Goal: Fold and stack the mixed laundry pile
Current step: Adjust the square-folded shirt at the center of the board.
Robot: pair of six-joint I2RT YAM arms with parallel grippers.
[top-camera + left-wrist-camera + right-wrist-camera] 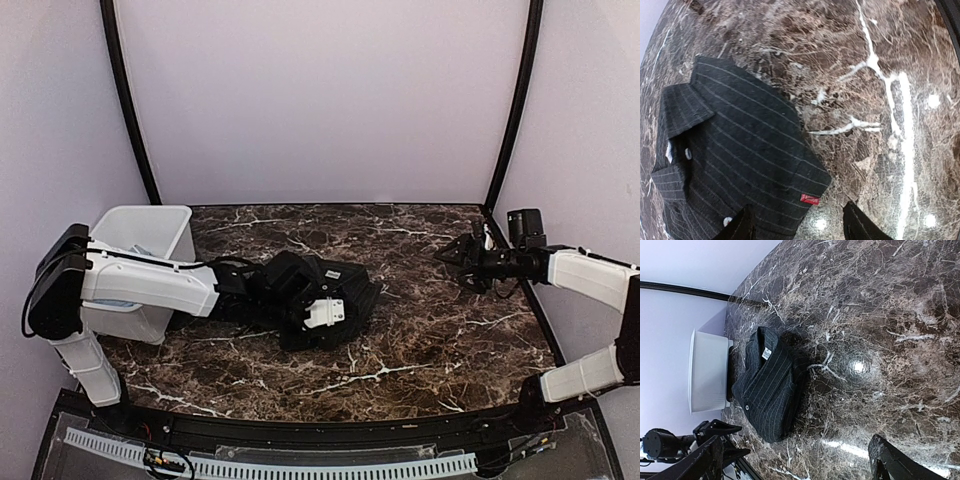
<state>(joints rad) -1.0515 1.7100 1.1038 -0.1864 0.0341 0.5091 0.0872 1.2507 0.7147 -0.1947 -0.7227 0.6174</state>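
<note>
From the mixed laundry pile, a black pinstriped button shirt [335, 285] lies folded in a compact rectangle on the marble table [430, 340], left of centre. My left gripper [322, 318] hovers over the shirt's near edge. In the left wrist view the shirt [740, 150] shows its collar, white buttons and a small red tag [810, 199]. There my left gripper [800, 231] is open, one finger over the cloth and the other over bare marble, holding nothing. My right gripper [456, 258] hangs open at the right, well away from the shirt [770, 385].
A white plastic bin [150, 225] stands at the table's left edge, behind my left arm and just left of the shirt; the right wrist view also shows the bin [707, 370]. Black frame posts rise at the back corners. Bare marble lies between shirt and right gripper.
</note>
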